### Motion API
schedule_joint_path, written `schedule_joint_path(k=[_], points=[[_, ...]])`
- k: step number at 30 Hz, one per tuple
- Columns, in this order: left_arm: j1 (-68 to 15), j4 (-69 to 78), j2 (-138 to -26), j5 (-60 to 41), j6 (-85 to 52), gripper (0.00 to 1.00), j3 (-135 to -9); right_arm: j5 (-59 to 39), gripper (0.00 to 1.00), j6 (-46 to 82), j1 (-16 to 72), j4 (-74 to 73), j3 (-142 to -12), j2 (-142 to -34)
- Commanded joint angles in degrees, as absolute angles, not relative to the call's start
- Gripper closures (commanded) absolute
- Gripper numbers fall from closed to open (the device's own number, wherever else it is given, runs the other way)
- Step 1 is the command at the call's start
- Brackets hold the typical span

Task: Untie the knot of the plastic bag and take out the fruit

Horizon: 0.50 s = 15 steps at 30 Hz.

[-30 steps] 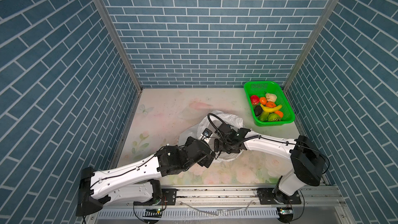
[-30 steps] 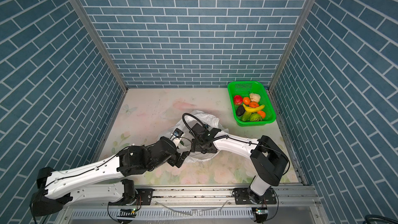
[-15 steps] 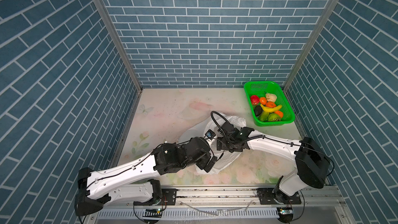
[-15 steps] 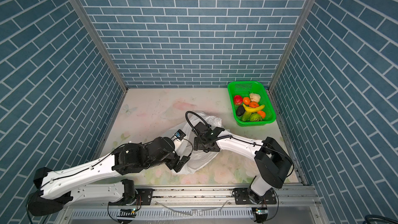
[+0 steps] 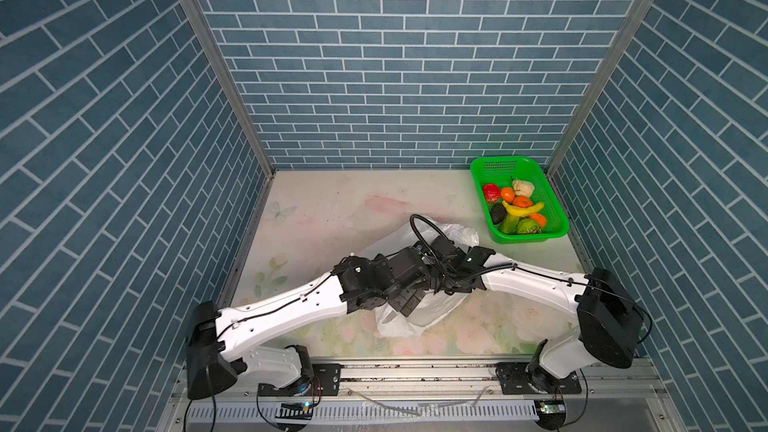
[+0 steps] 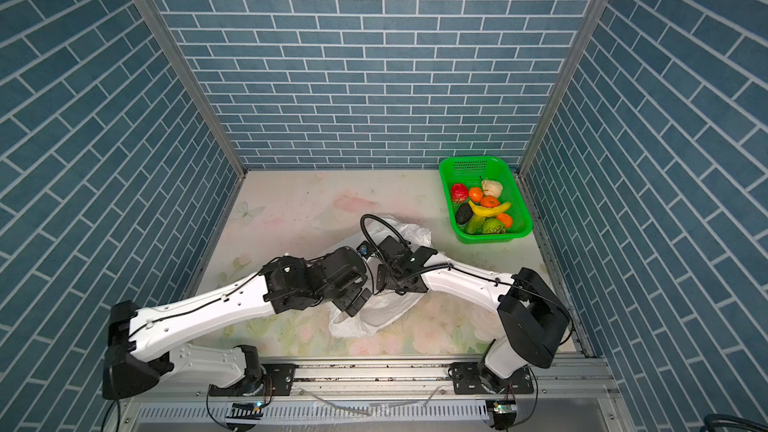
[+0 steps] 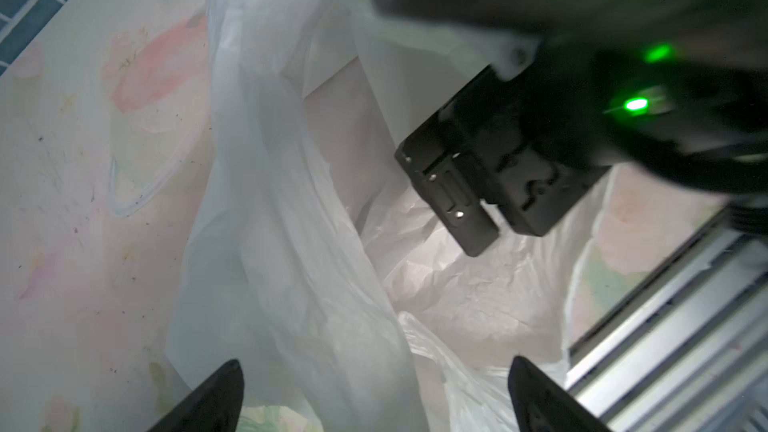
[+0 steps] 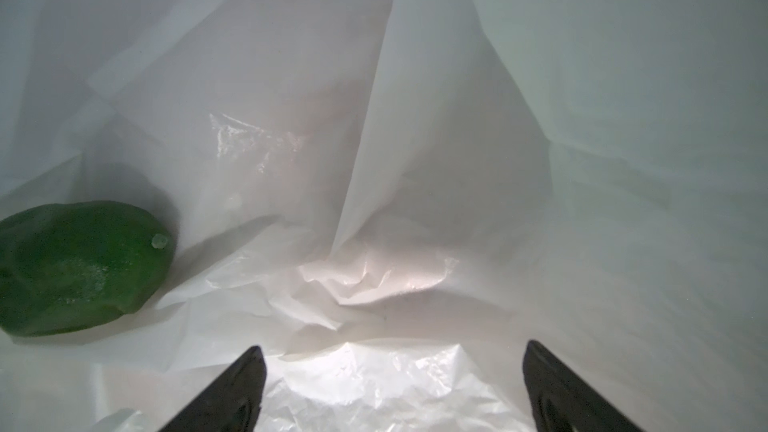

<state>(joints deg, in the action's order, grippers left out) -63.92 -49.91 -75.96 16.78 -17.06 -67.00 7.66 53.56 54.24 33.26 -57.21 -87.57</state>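
Note:
The white plastic bag (image 5: 432, 313) (image 6: 382, 313) lies crumpled mid-table under both wrists, its mouth open. The knot is out of view. My right gripper (image 8: 395, 347) is inside the bag, open, over bare film (image 8: 415, 160). A dark green fruit (image 8: 79, 268) lies on the bag's floor, off to one side of the fingers and apart from them. My left gripper (image 7: 374, 363) (image 5: 409, 305) is open, with a loose fold of the bag (image 7: 291, 201) rising between its spread fingertips. The right gripper's black body (image 7: 490, 184) hangs just ahead of it.
A green basket (image 5: 498, 168) (image 6: 473, 158) stands at the back right by the wall. It holds several fruits: red, orange, cream, a banana, a dark avocado and green ones. Brick walls close three sides. A metal rail (image 5: 415, 371) runs along the front.
My left arm has shifted, but its gripper has stayed nearly in place, above the bag. The right wrist has shifted slightly right. The bag now spreads further toward the front edge.

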Motion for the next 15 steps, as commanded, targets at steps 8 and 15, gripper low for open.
schedule_joint_path(k=[8, 15], points=[[-56.2, -44.8, -80.9, 18.4, -13.9, 0.16, -60.9, 9.1, 0.04, 55.4, 52.1, 33.4, -51.6, -83.7], [-54.9, -38.8, -84.0, 14.8, -9.3, 0.81, -61.3, 9.7, 0.04, 57.2, 50.6, 33.8, -49.0, -80.8]])
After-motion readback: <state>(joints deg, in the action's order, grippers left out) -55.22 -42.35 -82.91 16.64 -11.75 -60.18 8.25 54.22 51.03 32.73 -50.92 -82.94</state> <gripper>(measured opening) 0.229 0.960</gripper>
